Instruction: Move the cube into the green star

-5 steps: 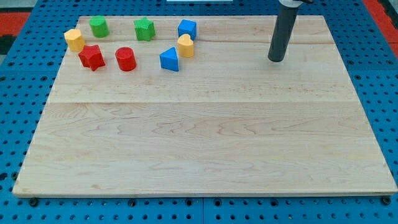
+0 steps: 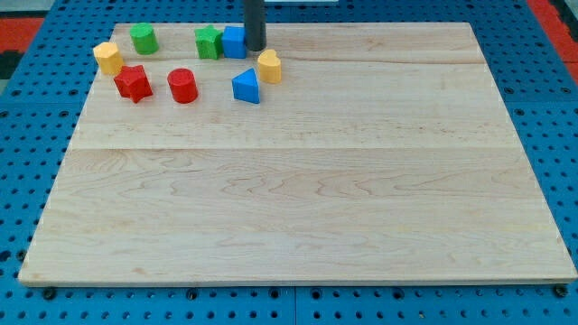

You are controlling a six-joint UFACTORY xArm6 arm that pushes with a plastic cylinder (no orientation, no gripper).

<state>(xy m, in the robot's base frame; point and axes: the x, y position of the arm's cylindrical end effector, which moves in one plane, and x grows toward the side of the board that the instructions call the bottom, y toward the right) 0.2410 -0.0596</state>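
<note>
Blue cube (image 2: 234, 41) near board's top edge, touching green star (image 2: 209, 42) on star's right side. My tip (image 2: 256, 48) pressed against cube's right face, no jaws, bare rod. Line tip→cube→star runs toward view's left; push axis aligned. Yellow block (image 2: 269, 66) just below tip, apart.

My tip (image 2: 256, 49) is now found at the frame's upper centre-left, shifted from the upper right, pressed against the right side of the blue cube (image 2: 234, 41). The cube is displaced leftward, touching the green star (image 2: 208, 41).
</note>
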